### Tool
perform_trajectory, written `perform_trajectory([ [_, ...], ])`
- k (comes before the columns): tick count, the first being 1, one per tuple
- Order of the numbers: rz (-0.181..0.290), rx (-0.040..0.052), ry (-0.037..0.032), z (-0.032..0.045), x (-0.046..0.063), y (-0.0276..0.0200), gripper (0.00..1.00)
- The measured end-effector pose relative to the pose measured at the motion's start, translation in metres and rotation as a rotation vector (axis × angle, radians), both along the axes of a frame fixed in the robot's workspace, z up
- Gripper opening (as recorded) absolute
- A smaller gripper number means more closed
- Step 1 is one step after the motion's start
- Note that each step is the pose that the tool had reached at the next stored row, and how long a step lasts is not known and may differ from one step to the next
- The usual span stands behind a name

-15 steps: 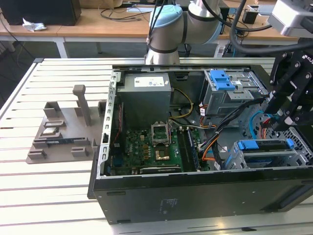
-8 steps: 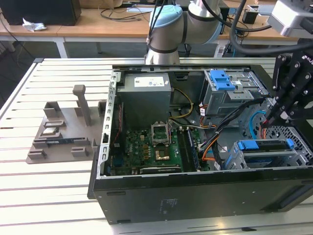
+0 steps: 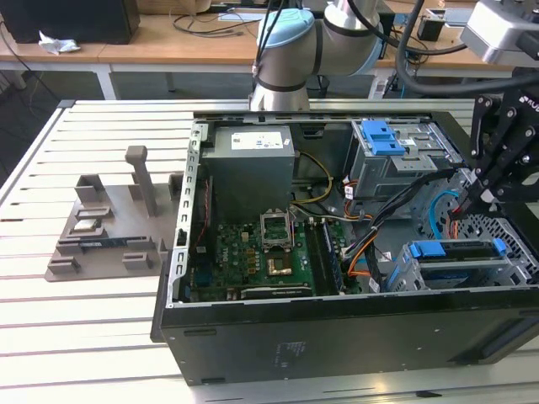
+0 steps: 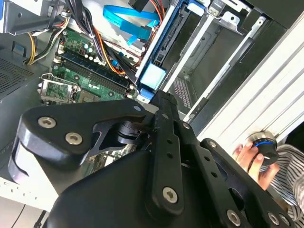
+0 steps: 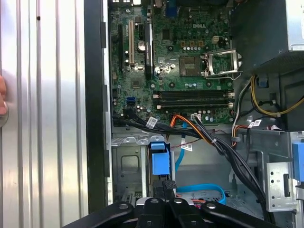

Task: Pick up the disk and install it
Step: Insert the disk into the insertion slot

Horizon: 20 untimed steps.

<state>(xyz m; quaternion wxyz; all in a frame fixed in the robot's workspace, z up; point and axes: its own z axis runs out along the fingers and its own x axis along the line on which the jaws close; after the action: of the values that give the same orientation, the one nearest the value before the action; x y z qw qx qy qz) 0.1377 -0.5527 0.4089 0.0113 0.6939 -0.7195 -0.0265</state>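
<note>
**Grey steel cage, blue-framed disk: hazards and markings**

Hazards, largest first. Open black computer case lying on the slatted bench. Judged liable to shift under any sideways push from the arm. Black and orange cable bundle draped close beside the drive cage. Could be snagged or pinched. Disk sitting in that cage at the case's front corner, blue carrier end facing outward. Full seating cannot be told. A skewed press could jam it on the rails. Pincer in the air above the drive cage. Cannot tell whether open or closed. Person's hand on a knob just outside the case, near the arm. Contact risk.

Markings. White sticker on the grey power-supply box. Printed lettering on the green motherboard. White tags on several cables. Wording not recorded.
</note>
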Motion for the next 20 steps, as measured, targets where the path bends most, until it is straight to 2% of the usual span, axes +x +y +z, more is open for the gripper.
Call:
perform_trajectory([
  [3, 0.002, -0.0003, 0.0000, 0.0002, 0.005, 0.0019, 0.11],
  [8, 0.004, -0.0003, 0.0005, -0.0002, 0.022, 0.0049, 0.11],
  [12, 0.005, -0.0007, 0.0026, -0.0042, 0.036, 0.0093, 0.11],
  [17, 0.007, -0.0007, 0.0029, -0.0062, 0.045, 0.0173, 0.11],
  [20, 0.007, -0.0011, 0.0029, -0.0063, 0.045, 0.0174, 0.11],
])
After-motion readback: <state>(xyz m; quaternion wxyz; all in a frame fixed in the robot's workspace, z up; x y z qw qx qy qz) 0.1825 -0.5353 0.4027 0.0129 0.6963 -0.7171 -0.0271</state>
